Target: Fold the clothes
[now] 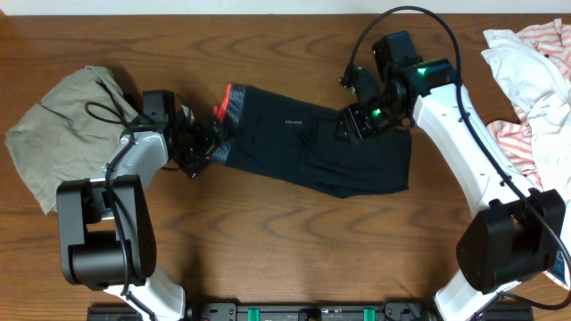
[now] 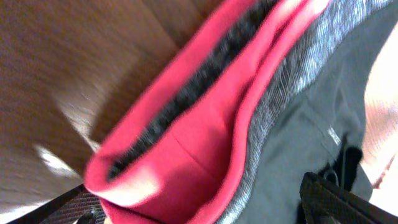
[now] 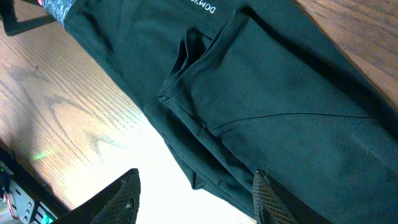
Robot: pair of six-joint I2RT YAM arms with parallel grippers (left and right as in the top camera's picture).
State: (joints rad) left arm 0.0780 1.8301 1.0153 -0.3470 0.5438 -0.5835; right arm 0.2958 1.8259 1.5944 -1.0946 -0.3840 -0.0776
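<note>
Waistband (image 2: 186, 124): red-edged grey knit, bunched between the left claw's fingers.
Left claw (image 2: 199, 202): spread wide; it grips nothing.
Right claw (image 3: 196, 193): spread, holding nothing, over the leggings' folded edge.
Leggings (image 1: 312, 147): black, smooth, slanted mid-table.
Table (image 1: 294, 241): wood grain, open room in front.
Edges: khaki garment (image 1: 62, 125) left; white and striped clothes (image 1: 535, 71) right.

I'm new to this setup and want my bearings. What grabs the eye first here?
The black leggings lie mid-table, both grippers at them: left gripper by the red-edged waistband, right gripper over the other end. A khaki garment lies far left, striped clothes top right.
</note>
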